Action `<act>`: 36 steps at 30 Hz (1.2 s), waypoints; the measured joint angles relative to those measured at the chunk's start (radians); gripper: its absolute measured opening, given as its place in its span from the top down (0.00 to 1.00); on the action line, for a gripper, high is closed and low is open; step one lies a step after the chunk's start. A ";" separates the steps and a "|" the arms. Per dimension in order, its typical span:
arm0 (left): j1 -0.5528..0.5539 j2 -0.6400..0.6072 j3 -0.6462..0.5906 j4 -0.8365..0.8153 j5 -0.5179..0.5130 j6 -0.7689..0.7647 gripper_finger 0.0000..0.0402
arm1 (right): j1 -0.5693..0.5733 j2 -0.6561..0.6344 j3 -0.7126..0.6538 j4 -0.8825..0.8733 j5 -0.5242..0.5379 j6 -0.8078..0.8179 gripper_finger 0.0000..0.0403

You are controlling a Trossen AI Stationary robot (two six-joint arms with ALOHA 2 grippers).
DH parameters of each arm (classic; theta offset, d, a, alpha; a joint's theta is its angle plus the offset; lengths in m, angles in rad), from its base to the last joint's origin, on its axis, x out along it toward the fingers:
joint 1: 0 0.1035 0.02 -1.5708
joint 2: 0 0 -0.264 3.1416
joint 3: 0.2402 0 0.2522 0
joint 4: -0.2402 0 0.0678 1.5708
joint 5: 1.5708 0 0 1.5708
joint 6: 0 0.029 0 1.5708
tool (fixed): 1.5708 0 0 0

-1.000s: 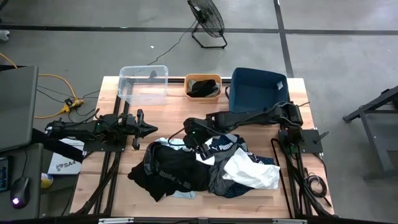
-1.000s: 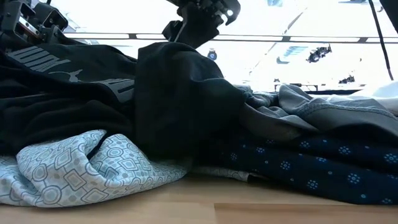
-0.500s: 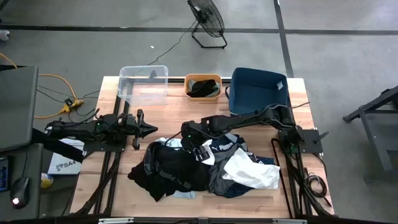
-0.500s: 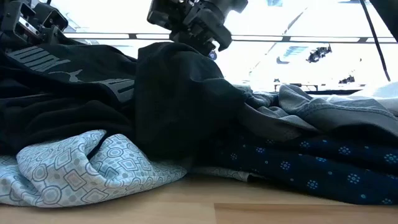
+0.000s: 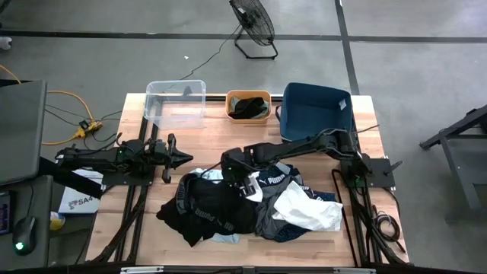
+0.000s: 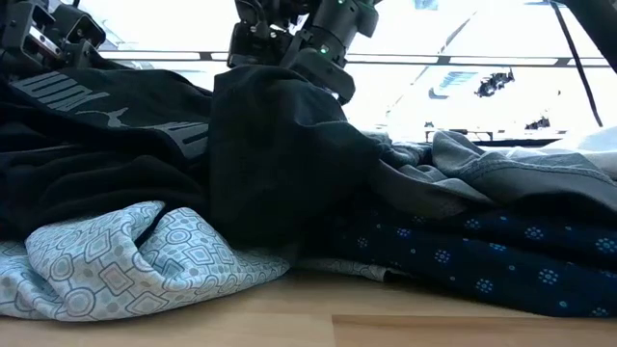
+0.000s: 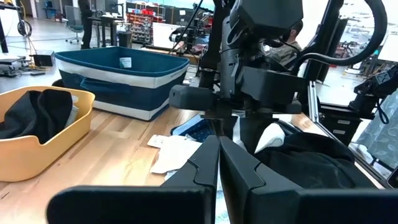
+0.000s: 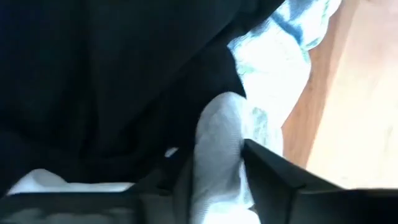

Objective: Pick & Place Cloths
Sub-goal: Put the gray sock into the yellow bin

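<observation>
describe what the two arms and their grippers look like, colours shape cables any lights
Both arms are dark, near black, built of slim jointed links on black bases. The left gripper ends in two tapered black fingers that narrow to a point. The right gripper has a blocky black housing with a small green light and black cables along the arm.

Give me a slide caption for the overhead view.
Right hand reaches into heaped black, white and navy fabric cloths on the wooden table; left hand waits beside them.
</observation>
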 joint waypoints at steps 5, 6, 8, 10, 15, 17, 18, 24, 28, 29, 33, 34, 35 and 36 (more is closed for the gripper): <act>0.000 0.000 0.000 0.000 0.001 0.000 0.97 | -0.010 -0.003 0.000 -0.031 -0.032 0.058 0.96; 0.000 0.000 0.000 0.000 0.000 0.000 0.97 | -0.011 -0.008 0.000 -0.038 -0.034 0.070 0.97; 0.000 0.000 0.000 0.000 0.001 0.000 0.97 | -0.013 -0.027 0.000 -0.029 -0.032 0.085 0.98; 0.000 0.000 0.000 0.000 0.001 0.000 0.97 | -0.012 -0.051 0.001 -0.029 -0.016 0.087 0.98; 0.000 0.000 0.000 0.000 0.002 0.000 0.97 | -0.012 -0.132 0.001 -0.031 0.042 0.091 0.99; 0.000 0.000 0.000 0.000 0.002 0.000 0.97 | -0.012 -0.173 0.001 -0.034 0.081 0.091 0.99; 0.000 0.000 0.000 0.000 0.002 0.000 0.97 | -0.012 -0.191 0.001 -0.030 0.105 0.091 0.99; 0.000 0.000 0.000 0.000 0.003 0.000 0.97 | -0.019 -0.302 0.002 -0.005 0.287 0.082 0.99; 0.000 0.000 0.000 0.000 0.004 0.000 0.97 | -0.033 -0.351 0.002 0.036 0.400 0.054 0.99; 0.000 0.000 0.000 0.000 0.003 0.000 0.97 | -0.038 -0.360 0.002 0.044 0.433 0.041 0.99; 0.000 0.000 0.000 0.000 0.003 0.000 0.97 | -0.070 -0.380 0.002 0.139 0.528 -0.014 0.99; 0.000 0.000 0.000 0.000 0.003 0.000 0.97 | -0.079 -0.380 0.002 0.168 0.547 -0.027 0.99; 0.000 0.000 0.000 0.000 0.003 0.000 0.97 | -0.089 -0.380 0.002 0.199 0.565 -0.045 0.99; 0.000 0.000 0.000 0.000 0.003 0.000 0.97 | -0.099 -0.380 0.002 0.222 0.583 -0.063 0.99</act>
